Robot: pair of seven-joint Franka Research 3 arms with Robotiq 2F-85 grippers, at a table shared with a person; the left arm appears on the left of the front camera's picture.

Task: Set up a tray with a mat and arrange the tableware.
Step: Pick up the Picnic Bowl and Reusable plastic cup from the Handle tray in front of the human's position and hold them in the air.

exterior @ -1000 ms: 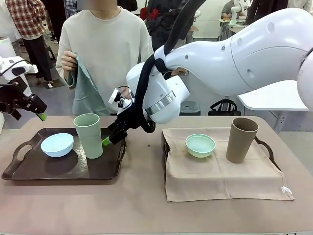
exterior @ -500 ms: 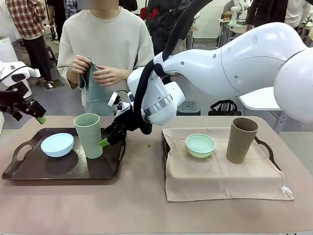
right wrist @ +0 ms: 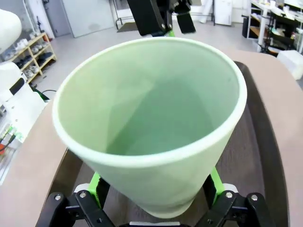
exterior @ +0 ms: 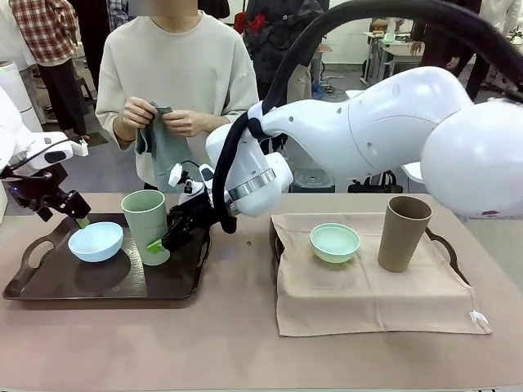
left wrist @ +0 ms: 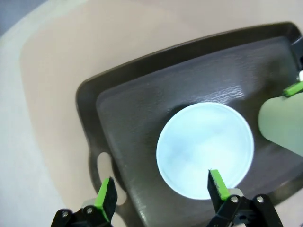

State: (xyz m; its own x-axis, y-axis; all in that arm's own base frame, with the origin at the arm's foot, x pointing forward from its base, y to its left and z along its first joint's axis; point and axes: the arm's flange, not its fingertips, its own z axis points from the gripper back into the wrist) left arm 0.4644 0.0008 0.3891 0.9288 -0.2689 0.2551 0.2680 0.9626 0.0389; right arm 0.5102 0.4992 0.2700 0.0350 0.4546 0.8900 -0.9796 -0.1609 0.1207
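Straddling the light green tumbler (exterior: 145, 219), right gripper (exterior: 158, 242) holds jaws apart.

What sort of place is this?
Probably a robotics lab: a white robot arm reaches over the table, a person stands across it, and storage shelves stand on a bare floor behind.

the left arm (exterior: 51, 150) comes in over the left edge of the table (exterior: 245, 347). its wrist is bent downward and the left gripper (exterior: 79, 218) hangs low near the far left corner, fingers pointing down, jaws spread wide. the right arm (exterior: 384, 122) stretches from the right edge across the middle. the right gripper (exterior: 163, 238) sits low over the left half, angled down and leftward, jaws equally wide apart.
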